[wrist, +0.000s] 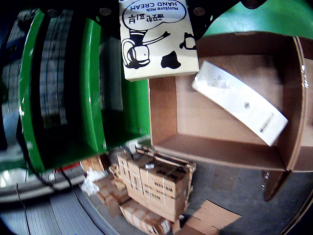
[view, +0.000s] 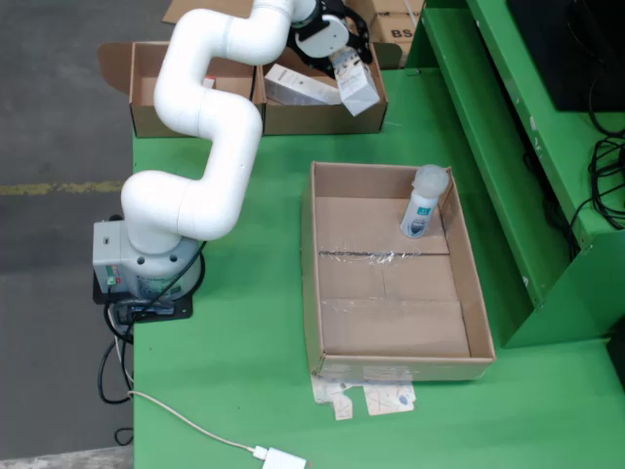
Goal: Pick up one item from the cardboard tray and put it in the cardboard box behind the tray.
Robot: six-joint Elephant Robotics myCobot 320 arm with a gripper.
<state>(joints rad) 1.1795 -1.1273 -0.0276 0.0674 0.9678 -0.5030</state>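
My gripper (view: 344,57) is shut on a small cream-coloured hand cream box (view: 357,88) and holds it above the right end of the cardboard box (view: 322,121) behind the tray. In the wrist view the hand cream box (wrist: 157,41) hangs from the gripper (wrist: 157,9) over the box's left wall (wrist: 161,112). A long white carton (view: 301,88) lies inside that box, also seen in the wrist view (wrist: 239,103). The cardboard tray (view: 309,283) lies mid-table with one white bottle (view: 423,202) standing in its far right corner.
A second open cardboard box (view: 146,119) stands to the left of the first in the fixed view. A green shelf frame (view: 508,147) runs along the right. Paper scraps (view: 376,399) and a white plug with cable (view: 278,457) lie near the front edge. Stacked cartons (wrist: 156,186) stand beyond the table.
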